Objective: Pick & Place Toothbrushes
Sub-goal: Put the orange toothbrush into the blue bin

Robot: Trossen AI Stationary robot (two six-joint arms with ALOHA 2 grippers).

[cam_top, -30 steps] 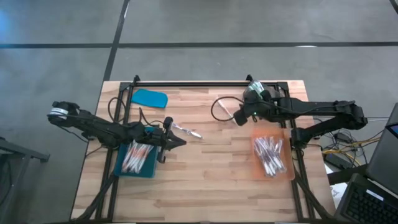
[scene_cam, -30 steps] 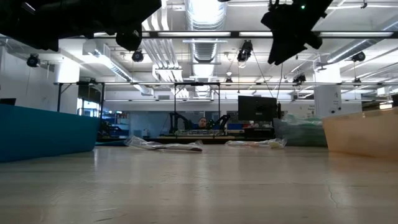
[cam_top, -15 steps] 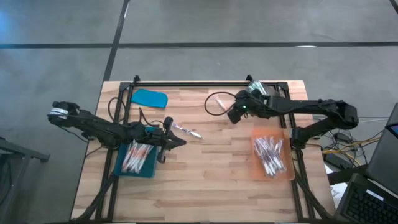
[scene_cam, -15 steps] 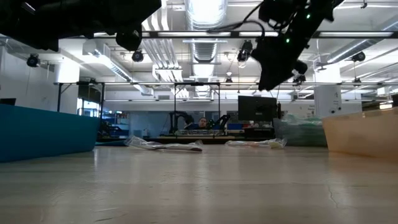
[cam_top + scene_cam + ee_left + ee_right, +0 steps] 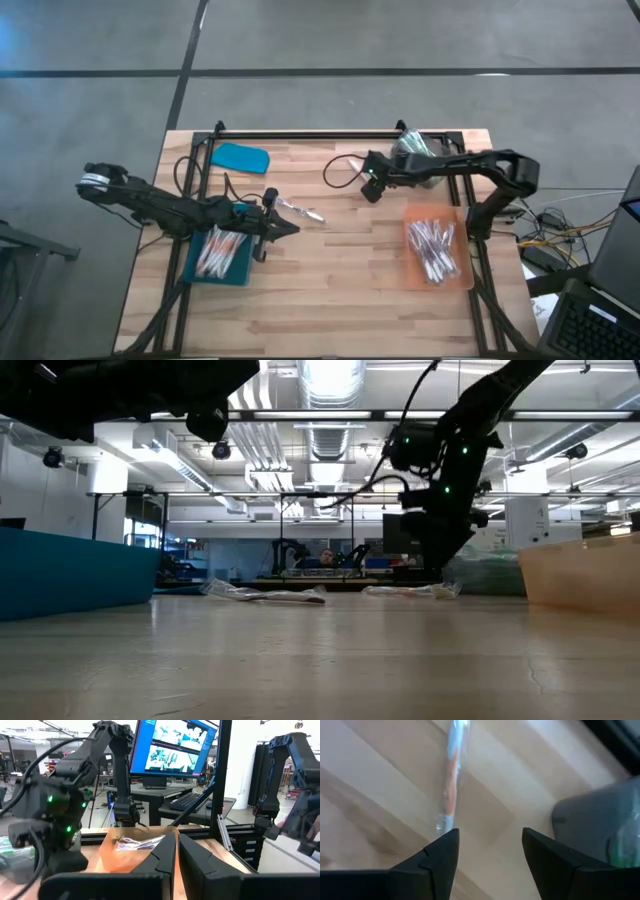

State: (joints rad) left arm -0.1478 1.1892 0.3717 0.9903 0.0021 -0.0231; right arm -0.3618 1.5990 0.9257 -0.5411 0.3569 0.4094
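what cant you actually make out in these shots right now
- Wrapped toothbrush, right wrist view: blurred, its far end cut off by the picture's edge; the open right gripper hides what lies under it.
- Toothbrushes in the orange tray, high view: too small to count.
- Blue tray, low view: its wall hides the contents.
- Left gripper, left wrist view: shut; the table below is hidden by its fingers.

Teal tray (image 5: 243, 272), orange tray (image 5: 466, 275), pale striped table (image 5: 330, 290)
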